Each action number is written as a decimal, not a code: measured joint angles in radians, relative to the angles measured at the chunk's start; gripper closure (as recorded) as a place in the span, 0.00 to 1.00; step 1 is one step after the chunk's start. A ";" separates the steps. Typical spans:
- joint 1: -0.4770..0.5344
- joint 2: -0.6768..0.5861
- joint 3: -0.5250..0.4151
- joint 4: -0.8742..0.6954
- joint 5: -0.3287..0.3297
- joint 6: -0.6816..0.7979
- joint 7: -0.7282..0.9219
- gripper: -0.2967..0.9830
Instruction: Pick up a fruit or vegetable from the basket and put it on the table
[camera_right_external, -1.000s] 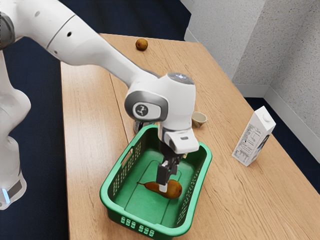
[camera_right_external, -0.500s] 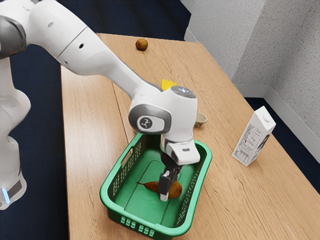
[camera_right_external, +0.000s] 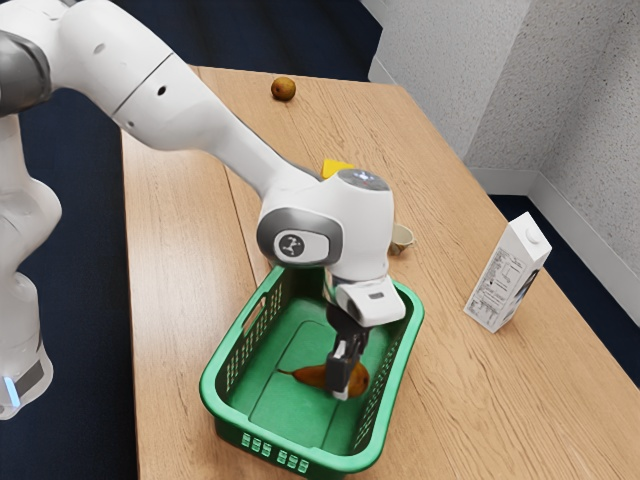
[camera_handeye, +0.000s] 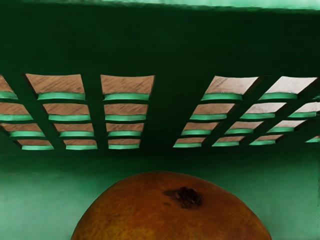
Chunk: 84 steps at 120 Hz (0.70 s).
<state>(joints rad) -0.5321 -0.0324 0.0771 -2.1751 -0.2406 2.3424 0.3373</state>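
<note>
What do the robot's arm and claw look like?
The arm is smooth and white, with rounded segments and grey trim at the joints. A round dark logo sits on a pale panel near the wrist. The claw is black and blocky.

From my remote seat I'm watching the gripper (camera_right_external: 346, 384) reaching down inside the green basket (camera_right_external: 208, 388), with the brown pear (camera_right_external: 310, 376) lying on its side at the gripper's tip, its stem pointing to the exterior view's left. Beyond the gripper, outside the basket, a small bowl (camera_right_external: 402, 240) is sitting; farther off, a yellow thing (camera_right_external: 335, 168) is peeking past the arm (camera_right_external: 205, 110). A white carton (camera_right_external: 508, 272) is standing well apart, to the exterior view's right of the gripper.
</note>
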 joint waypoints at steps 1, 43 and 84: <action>0.000 -0.002 0.000 0.000 0.000 0.000 -0.001 0.53; 0.006 -0.125 0.010 0.159 0.176 0.005 -0.035 0.54; -0.005 0.269 -0.036 0.680 0.251 0.005 -0.001 0.48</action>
<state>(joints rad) -0.5372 0.2369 0.0413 -1.4954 0.0102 2.3474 0.3358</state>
